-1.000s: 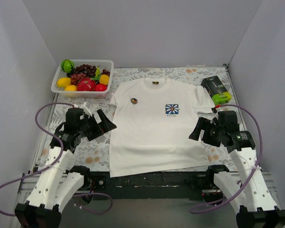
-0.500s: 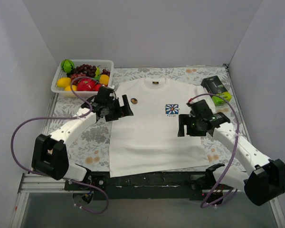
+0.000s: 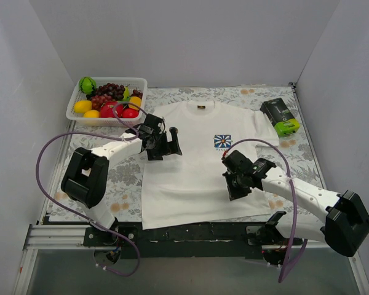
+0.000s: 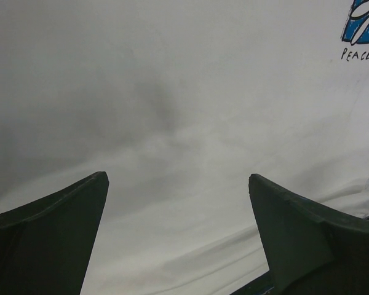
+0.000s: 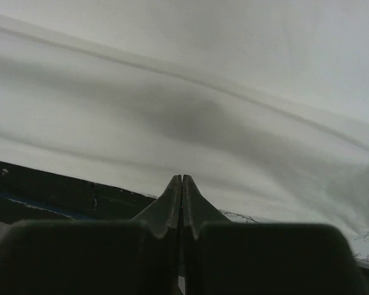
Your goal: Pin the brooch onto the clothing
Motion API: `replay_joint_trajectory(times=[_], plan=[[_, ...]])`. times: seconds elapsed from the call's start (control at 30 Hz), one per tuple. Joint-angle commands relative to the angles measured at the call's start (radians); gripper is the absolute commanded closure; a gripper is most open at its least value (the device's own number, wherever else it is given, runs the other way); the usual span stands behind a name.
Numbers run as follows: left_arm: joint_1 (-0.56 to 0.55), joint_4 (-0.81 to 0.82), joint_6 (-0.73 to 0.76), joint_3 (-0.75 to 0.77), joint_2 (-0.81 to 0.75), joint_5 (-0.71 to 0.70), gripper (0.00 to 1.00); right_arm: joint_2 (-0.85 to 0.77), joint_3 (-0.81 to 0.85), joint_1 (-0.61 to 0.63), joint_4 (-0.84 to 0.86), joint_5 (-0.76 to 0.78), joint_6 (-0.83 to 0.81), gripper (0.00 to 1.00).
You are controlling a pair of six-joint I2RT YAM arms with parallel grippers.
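Note:
The clothing, a white T-shirt [image 3: 197, 178] with a blue square logo [image 3: 222, 141], lies flat on the table. My left gripper [image 3: 170, 142] hovers open over its left chest, and the left wrist view shows its fingers [image 4: 67, 215] wide apart above plain white cloth [image 4: 172, 123], with the logo [image 4: 364, 18] at the top right. The brooch is partly hidden in the top view; the left gripper covers the chest area. My right gripper [image 3: 229, 187] is over the shirt's lower right part. In the right wrist view that gripper [image 5: 182, 178] is shut with nothing between its fingers, just above the cloth [image 5: 234, 74].
A white basket [image 3: 72, 114] of fruit stands at the back left. A green and black box [image 3: 280, 117] lies at the back right. A floral tablecloth [image 3: 295, 160] covers the table. A black rail [image 3: 197, 235] runs along the near edge below the shirt's hem.
Both arms reached in over the shirt. The left gripper moved right over the spot where the brooch lies. The right gripper moved left and nearer the hem and went from open to shut.

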Motion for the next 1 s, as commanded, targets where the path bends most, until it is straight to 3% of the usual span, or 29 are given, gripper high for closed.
replay_joint_trajectory(times=[0.0,0.33,0.6,0.83,0.97], plan=[[-0.003,0.045,-0.01,0.058,0.03,0.02,0.02,0.039,-0.044,0.026,0.012,0.031,0.057,0.98],[-0.003,0.051,-0.011,0.068,0.077,0.02,0.02,0.151,-0.063,0.15,-0.039,0.005,0.112,0.99],[-0.003,0.055,-0.011,0.058,0.088,0.017,0.02,0.113,-0.086,0.207,-0.124,-0.021,0.135,0.99],[-0.003,0.052,0.0,0.062,0.093,0.015,0.02,0.014,0.081,0.207,-0.081,0.229,0.166,0.99],[-0.003,0.052,0.003,0.054,0.08,0.012,0.02,0.06,0.083,0.207,0.029,0.261,0.155,0.99]])
